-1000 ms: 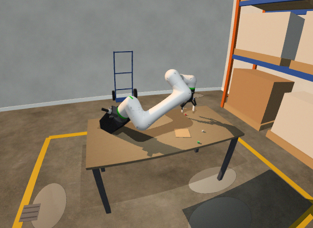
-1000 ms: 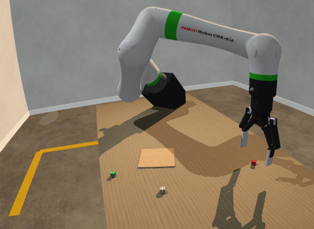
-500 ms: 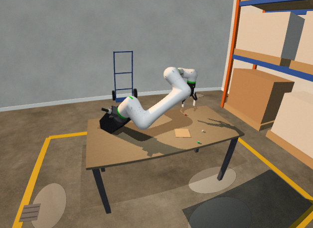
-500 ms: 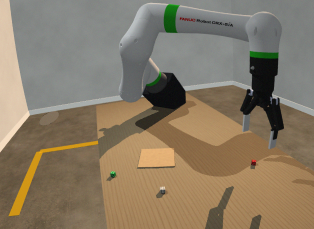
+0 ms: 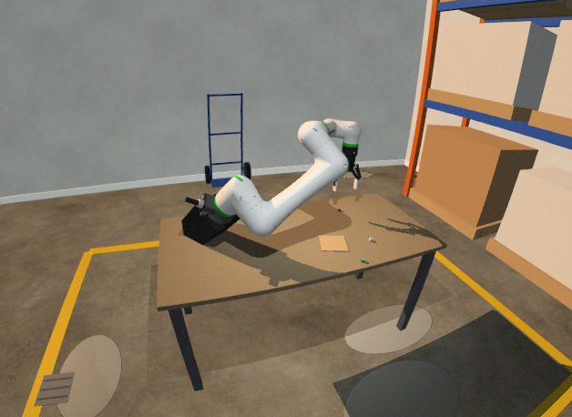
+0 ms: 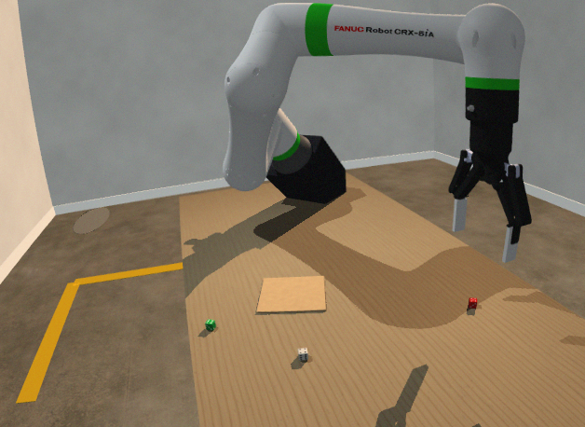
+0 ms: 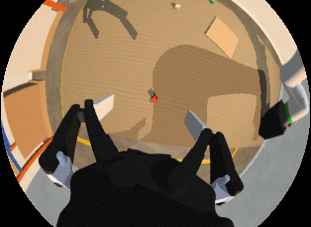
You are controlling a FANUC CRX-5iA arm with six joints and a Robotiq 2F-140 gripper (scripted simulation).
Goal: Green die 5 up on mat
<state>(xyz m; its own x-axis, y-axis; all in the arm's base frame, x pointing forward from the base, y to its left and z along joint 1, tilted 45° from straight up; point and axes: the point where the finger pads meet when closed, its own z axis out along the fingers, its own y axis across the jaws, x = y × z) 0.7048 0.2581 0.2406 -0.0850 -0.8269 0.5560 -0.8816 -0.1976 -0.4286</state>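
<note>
The green die lies on the table near its left edge, off the tan mat; it also shows in the top view and, tiny, in the wrist view. The mat lies flat mid-table. My gripper hangs open and empty high above the table's right side, over the red die. In the wrist view the red die sits between my spread fingers, far below. The white die lies in front of the mat.
The arm's black base stands at the table's far end. Shelving with large cardboard boxes stands right of the table. A blue hand truck stands by the back wall.
</note>
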